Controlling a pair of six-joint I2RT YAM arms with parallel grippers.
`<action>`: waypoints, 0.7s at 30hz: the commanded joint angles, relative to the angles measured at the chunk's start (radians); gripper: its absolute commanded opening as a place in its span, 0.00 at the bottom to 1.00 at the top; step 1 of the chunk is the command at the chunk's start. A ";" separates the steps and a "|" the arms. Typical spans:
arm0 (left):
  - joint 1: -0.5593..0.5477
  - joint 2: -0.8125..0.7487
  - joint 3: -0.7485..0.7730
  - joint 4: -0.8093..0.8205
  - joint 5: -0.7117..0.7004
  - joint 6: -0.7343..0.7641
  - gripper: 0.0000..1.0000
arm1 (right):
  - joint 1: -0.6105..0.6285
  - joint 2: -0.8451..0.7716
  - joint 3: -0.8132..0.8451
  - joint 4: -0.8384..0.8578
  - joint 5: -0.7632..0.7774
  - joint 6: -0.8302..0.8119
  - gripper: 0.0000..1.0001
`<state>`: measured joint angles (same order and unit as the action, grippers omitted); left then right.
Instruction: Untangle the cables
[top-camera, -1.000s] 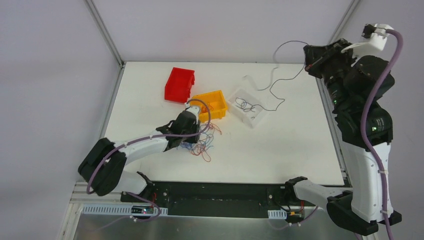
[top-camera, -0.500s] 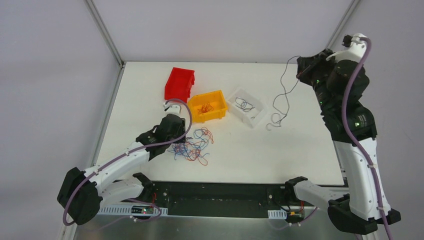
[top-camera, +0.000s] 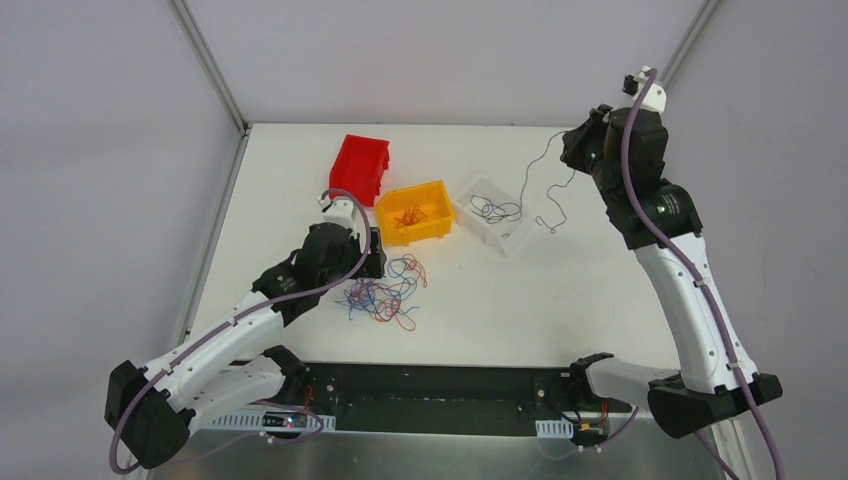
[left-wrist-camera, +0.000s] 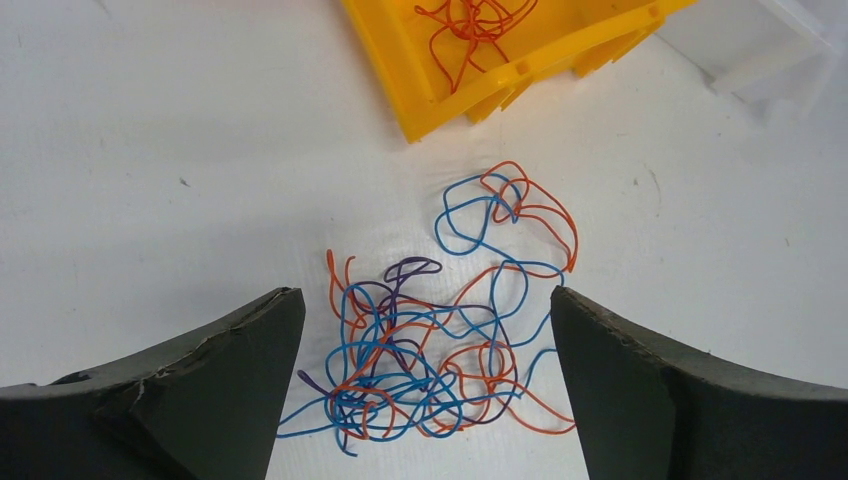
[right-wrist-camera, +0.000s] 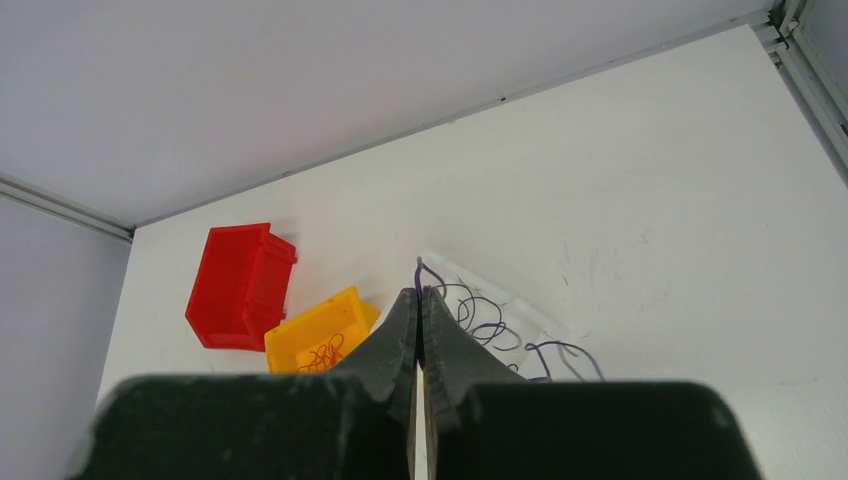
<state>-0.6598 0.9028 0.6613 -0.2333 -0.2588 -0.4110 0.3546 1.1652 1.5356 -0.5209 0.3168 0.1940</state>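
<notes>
On the top camera my left gripper (top-camera: 374, 264) hovers low over the table (top-camera: 600, 290), at the left edge of the tangle (top-camera: 385, 296) of blue, orange and purple cables lying loose in front of the yellow bin (top-camera: 432, 232). That bin has a few orange cables in it, the red bin (top-camera: 358, 170) sits behind it, and the clear bin (top-camera: 505, 243) to its right holds some dark loops. My right gripper (top-camera: 570, 143) is raised by the table's far right corner, and a dark cable (top-camera: 528, 165) hangs from it and trails down to the table by the clear bin. On the left wrist camera the left gripper (left-wrist-camera: 422, 297) is spread wide with nothing in it. Its fingers (left-wrist-camera: 200, 390) frame the tangle (left-wrist-camera: 430, 365), which lies on the table below and between them, apart from both pads, with the yellow bin (left-wrist-camera: 540, 60) just beyond. On the right wrist camera the right gripper (right-wrist-camera: 420, 300) has its two fingers pressed flat together, and the thin dark cable (right-wrist-camera: 420, 268) pokes out at the tips, pinched between them. Beyond the tips I see the red bin (right-wrist-camera: 240, 285), the yellow bin (right-wrist-camera: 345, 310) and the dark loops in the clear bin (right-wrist-camera: 545, 322).
</notes>
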 joint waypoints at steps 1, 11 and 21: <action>0.004 -0.033 0.044 -0.029 0.026 0.003 0.98 | -0.011 0.031 0.101 0.051 -0.028 -0.007 0.00; 0.003 -0.061 0.082 -0.065 0.016 -0.001 0.99 | -0.016 0.112 0.166 0.087 -0.064 -0.018 0.00; 0.003 -0.056 0.118 -0.078 0.013 0.008 0.99 | -0.022 0.180 0.192 0.122 -0.102 -0.032 0.00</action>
<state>-0.6598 0.8562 0.7403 -0.2943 -0.2436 -0.4110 0.3416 1.3415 1.6760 -0.4564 0.2386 0.1833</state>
